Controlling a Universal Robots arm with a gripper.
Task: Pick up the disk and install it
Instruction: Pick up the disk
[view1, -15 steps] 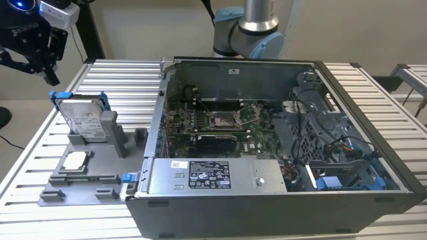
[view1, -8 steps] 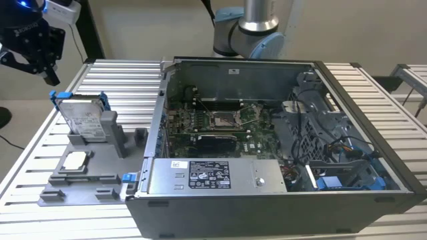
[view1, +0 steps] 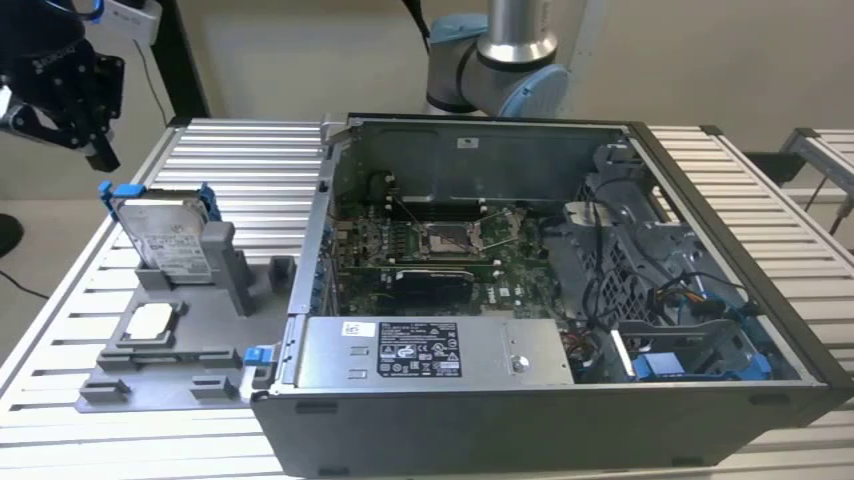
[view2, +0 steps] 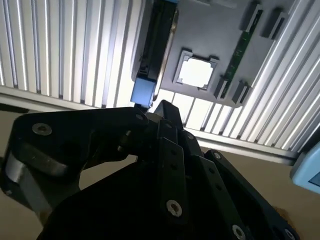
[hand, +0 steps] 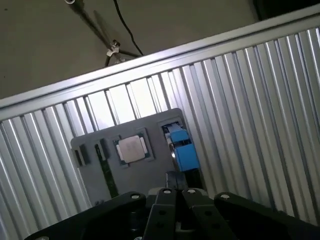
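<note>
The disk (view1: 167, 235) stands on edge in a grey holder (view1: 200, 335) on the slatted table, at the exterior view's left. It has a silver face with a white label and a blue carrier frame around it. My black gripper (view1: 102, 158) hangs in the air above it and further to the exterior view's left, only a little apart from it. Its fingers look shut with nothing between them. In the second wrist view the disk (view2: 155, 45) shows edge-on beyond the gripper (view2: 156, 107). In the first wrist view the disk's blue carrier (hand: 182, 150) lies just past the gripper (hand: 176, 181).
An open computer case (view1: 747, 400) fills the table's middle and the exterior view's right, with a grey power-supply box (view1: 427, 350) at its front. The holder also carries a small square chip (view1: 151, 318) and a memory stick (view2: 242, 45). The arm's base (view1: 514, 50) stands behind the case.
</note>
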